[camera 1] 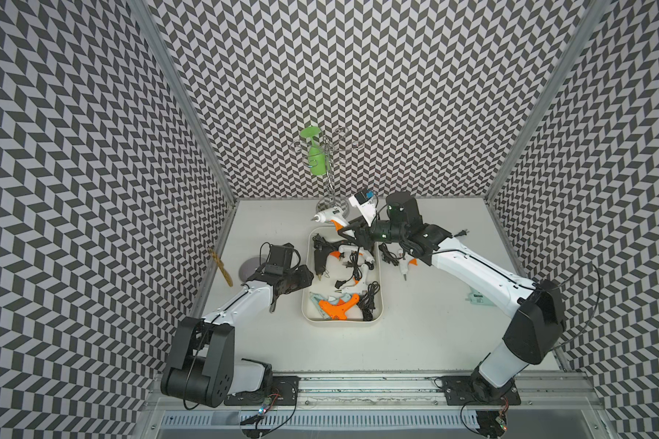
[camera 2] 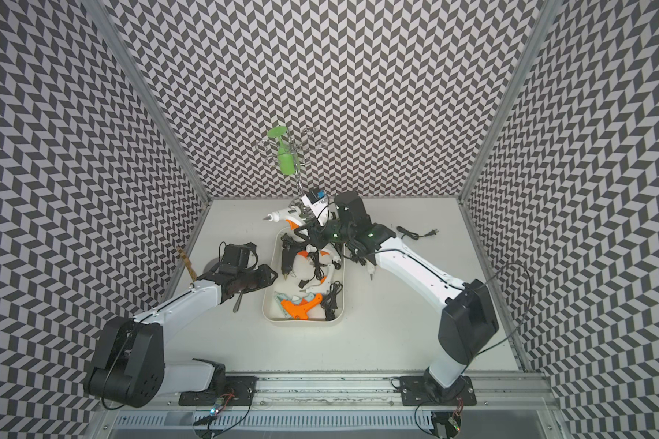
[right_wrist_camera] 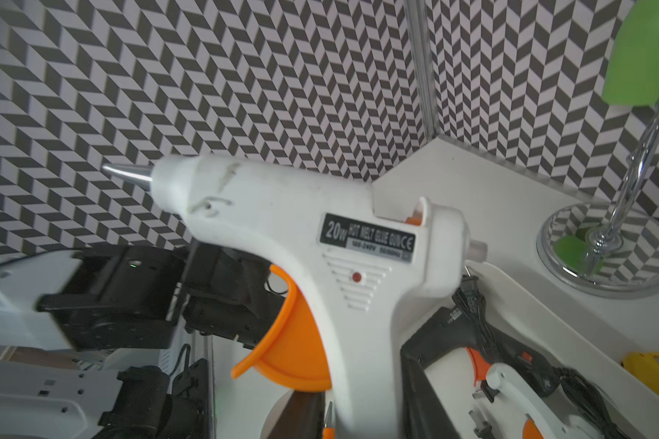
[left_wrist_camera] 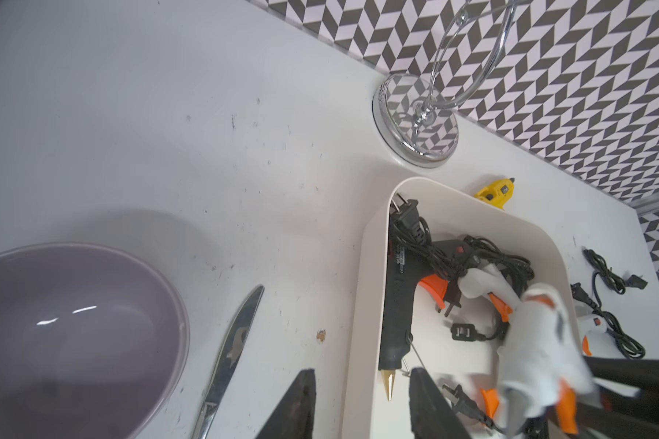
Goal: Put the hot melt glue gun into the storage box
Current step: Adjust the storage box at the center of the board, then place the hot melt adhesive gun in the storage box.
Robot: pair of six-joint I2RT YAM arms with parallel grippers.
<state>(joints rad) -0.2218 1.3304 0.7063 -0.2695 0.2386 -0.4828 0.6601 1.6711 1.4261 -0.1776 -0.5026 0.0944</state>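
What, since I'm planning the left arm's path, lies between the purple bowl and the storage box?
A metal knife lies on the table between the bowl and the storage box, clearest in the left wrist view.

both top views stare steeply down from high at the near side, storage box [camera 1: 339, 323] [camera 2: 301, 324] centred, sharing the whole table [camera 1: 434, 342]. left wrist camera hugs the storage box [left_wrist_camera: 362, 304] side; right wrist camera is close over its far end [right_wrist_camera: 571, 323].

Black-and-white chevron-patterned walls [camera 1: 358, 76] close the far, left and right sides around a white worktop [camera 1: 358, 353] (lightly scuffed and speckled), with aluminium corner posts [camera 1: 176, 87] and a metal rail [camera 1: 358, 384] along the near edge.
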